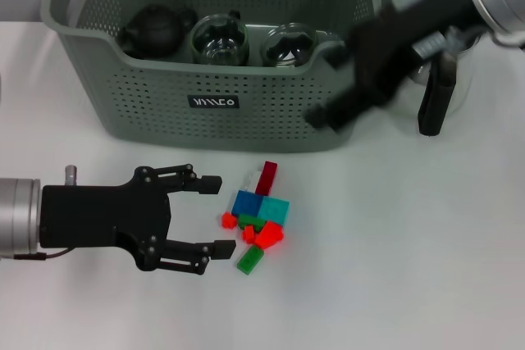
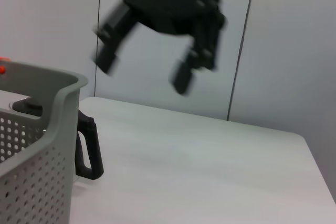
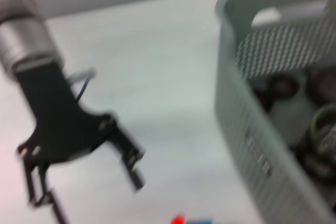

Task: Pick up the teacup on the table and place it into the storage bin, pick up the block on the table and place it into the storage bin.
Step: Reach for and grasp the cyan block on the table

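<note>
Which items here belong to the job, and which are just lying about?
Job: bin; blocks; glass cups in the bin; left pincer, open beside the blocks; right pincer, open by the bin's right end.

Lying about: glass pot; dark teapot in the bin.

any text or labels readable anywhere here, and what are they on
Only one text shows: a small black label with white lettering on the front wall of the storage bin. Its letters are too small and blurred to read for certain.
The blocks on the table carry no lettering that can be seen.
</note>
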Controlling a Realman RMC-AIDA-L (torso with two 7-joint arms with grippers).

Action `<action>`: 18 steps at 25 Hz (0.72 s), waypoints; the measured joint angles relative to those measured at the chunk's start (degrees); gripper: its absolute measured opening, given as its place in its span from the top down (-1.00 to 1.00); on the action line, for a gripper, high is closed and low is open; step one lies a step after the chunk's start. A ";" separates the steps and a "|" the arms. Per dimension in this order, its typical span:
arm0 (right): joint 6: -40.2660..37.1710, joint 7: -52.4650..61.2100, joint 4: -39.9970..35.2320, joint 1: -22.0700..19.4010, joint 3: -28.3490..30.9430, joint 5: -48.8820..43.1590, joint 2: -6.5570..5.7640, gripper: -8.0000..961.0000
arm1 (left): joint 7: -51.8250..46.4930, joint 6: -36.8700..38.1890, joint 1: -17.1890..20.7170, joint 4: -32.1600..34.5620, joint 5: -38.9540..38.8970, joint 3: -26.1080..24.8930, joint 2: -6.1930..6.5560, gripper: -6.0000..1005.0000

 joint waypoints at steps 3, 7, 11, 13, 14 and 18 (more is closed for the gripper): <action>-2.68 -0.22 0.17 -1.17 -0.19 -0.26 -0.15 -0.97 | 0.00 -0.01 -0.12 0.03 0.04 0.01 0.05 -0.74; -3.23 -0.99 1.04 -2.37 -0.51 -0.49 -0.08 -0.97 | 0.00 -0.01 -0.15 0.08 0.24 0.01 0.06 -0.74; -3.30 -2.36 4.07 -2.49 -0.58 -2.18 0.46 -0.97 | 0.00 0.06 -0.17 0.09 0.50 0.00 0.06 -0.74; -2.90 -3.38 6.64 -2.46 -1.04 -3.07 0.80 -0.97 | 0.00 0.19 -0.18 0.06 0.52 0.01 0.06 -0.74; -2.38 -3.63 7.91 -2.39 -1.46 -3.23 0.83 -0.97 | 0.00 0.21 -0.18 0.05 0.53 0.00 0.06 -0.74; 0.50 -4.28 12.61 -2.18 -3.57 -3.40 0.77 -0.97 | 0.00 0.22 -0.17 -0.01 0.55 0.00 0.06 -0.74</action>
